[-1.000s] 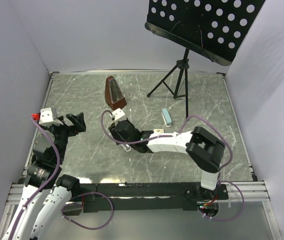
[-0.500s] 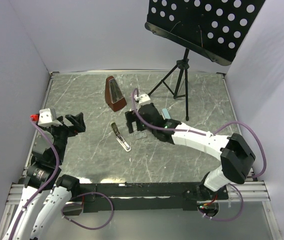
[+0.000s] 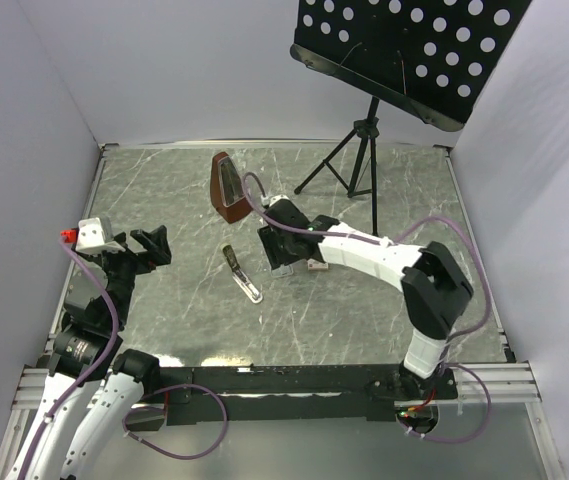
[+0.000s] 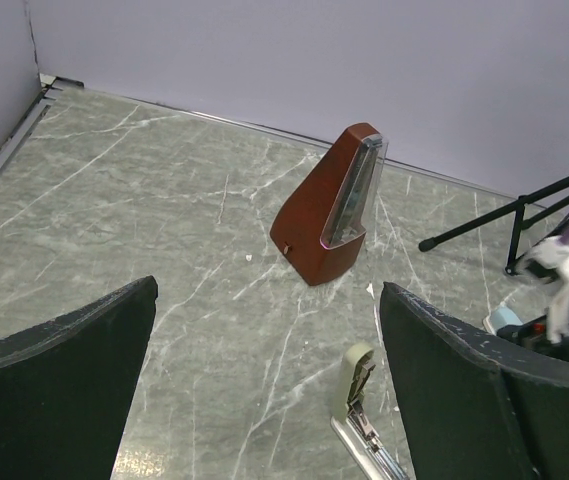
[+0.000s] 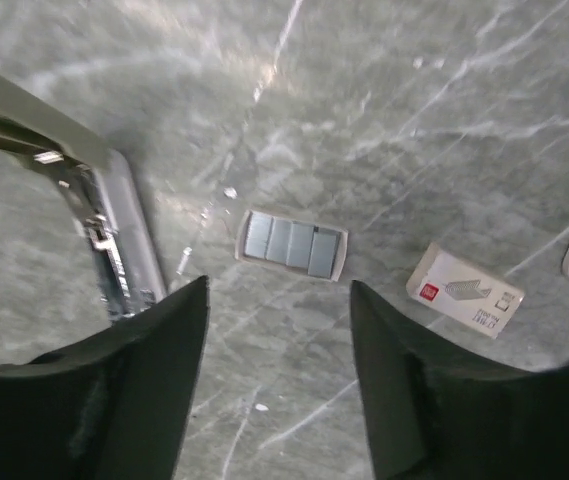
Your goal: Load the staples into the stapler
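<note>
- Left claw (image 3: 151,245): raised above the left edge of the table (image 3: 164,330). Jaws spread wide and holding nothing.
- Stapler (image 3: 242,273): lies open a little left of the table centre. Its long axis runs diagonally, from the far left to the near right. The cream top arm is hinged up at the far-left end, and the bare metal rail points toward the near right.
- Right claw (image 5: 279,300): reaches in from the right edge and hangs low over the table centre, just right of the stapler. Jaws partly open with only bare table between the fingers.
- Grey-blue tray piece (image 5: 292,243): flat on the table just beyond the right claw's fingertips, not touching them.
- Staples box (image 5: 465,291): flat, printed face up, near the table centre and just right of the right claw. Its long axis runs roughly parallel to the near edge. It lies apart from the stapler and the tray piece. Whether strips are inside cannot be told.
- Metronome (image 3: 230,187): upright, toward the far edge, left of centre.
- Music stand (image 3: 364,140): tripod feet near the far edge, right of centre.
</note>
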`<action>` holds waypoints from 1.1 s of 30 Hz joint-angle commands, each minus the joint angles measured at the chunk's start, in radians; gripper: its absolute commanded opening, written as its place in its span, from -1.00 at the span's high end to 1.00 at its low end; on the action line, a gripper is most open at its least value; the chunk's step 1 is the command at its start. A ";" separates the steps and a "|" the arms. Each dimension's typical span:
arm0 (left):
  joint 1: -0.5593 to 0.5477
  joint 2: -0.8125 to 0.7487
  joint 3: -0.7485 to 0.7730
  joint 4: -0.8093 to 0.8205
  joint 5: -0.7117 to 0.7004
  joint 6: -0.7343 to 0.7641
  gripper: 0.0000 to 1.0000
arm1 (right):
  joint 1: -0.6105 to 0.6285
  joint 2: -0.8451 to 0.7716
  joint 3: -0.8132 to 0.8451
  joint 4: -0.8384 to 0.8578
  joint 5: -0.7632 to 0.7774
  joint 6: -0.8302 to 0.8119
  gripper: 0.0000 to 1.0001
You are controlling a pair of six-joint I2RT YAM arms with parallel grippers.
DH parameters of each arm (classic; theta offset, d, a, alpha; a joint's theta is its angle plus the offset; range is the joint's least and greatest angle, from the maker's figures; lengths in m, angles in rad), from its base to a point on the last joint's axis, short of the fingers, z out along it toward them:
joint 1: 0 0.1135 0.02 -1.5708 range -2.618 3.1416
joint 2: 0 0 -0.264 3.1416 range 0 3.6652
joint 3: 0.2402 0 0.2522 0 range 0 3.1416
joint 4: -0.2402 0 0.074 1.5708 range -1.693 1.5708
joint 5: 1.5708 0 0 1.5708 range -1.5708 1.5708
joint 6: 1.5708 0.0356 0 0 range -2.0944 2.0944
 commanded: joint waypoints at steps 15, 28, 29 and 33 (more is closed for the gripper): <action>0.005 0.001 -0.001 0.047 0.016 0.000 -0.94 | -0.007 0.199 0.134 -0.098 -0.012 -0.001 0.12; 0.003 0.001 -0.002 0.047 0.017 0.001 -0.93 | -0.006 0.254 0.155 -0.118 0.007 0.002 0.19; 0.003 0.001 -0.002 0.047 0.016 0.000 -0.94 | -0.004 0.257 0.157 -0.118 0.011 0.002 0.19; 0.003 -0.001 -0.002 0.047 0.019 0.001 -0.93 | -0.003 0.256 0.150 -0.115 0.010 -0.002 0.20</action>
